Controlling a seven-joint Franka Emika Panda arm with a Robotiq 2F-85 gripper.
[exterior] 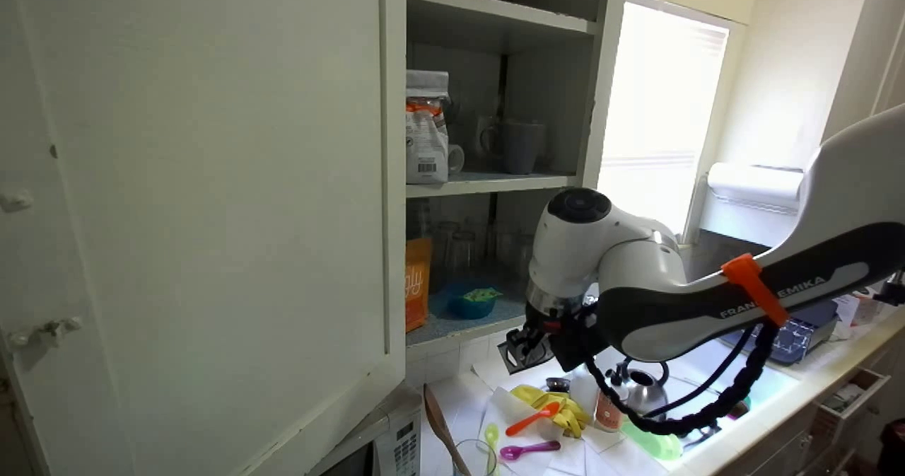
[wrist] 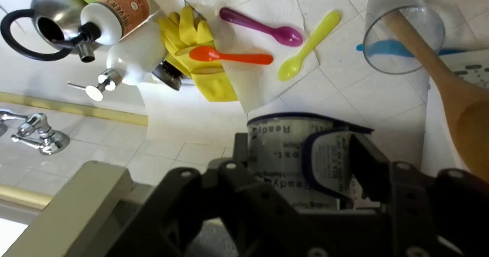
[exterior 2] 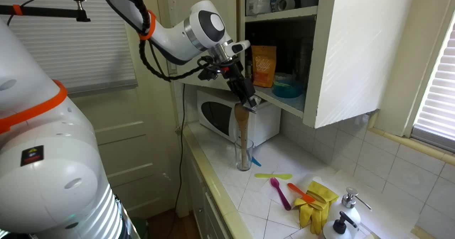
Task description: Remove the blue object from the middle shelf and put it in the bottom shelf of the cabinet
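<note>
gripper (exterior: pixel 527 354) tilts down just lower than the bottom shelf (exterior: pixel 459 338)

in an exterior view a grey thing (exterior: pixel 539 354), too small to make out, shows at its tip. up and left of the gripper, a teal bowl (exterior: pixel 470 309) sits on that shelf near an orange pouch (exterior: pixel 417 285). above the gripper, the middle shelf (exterior: pixel 488 187) bears a white bag (exterior: pixel 426 140) and a grey mug (exterior: pixel 522 148). below the gripper lie yellow gloves (exterior: pixel 569 419), an orange spoon (exterior: pixel 524 424) and a purple spoon (exterior: pixel 529 449).
</note>
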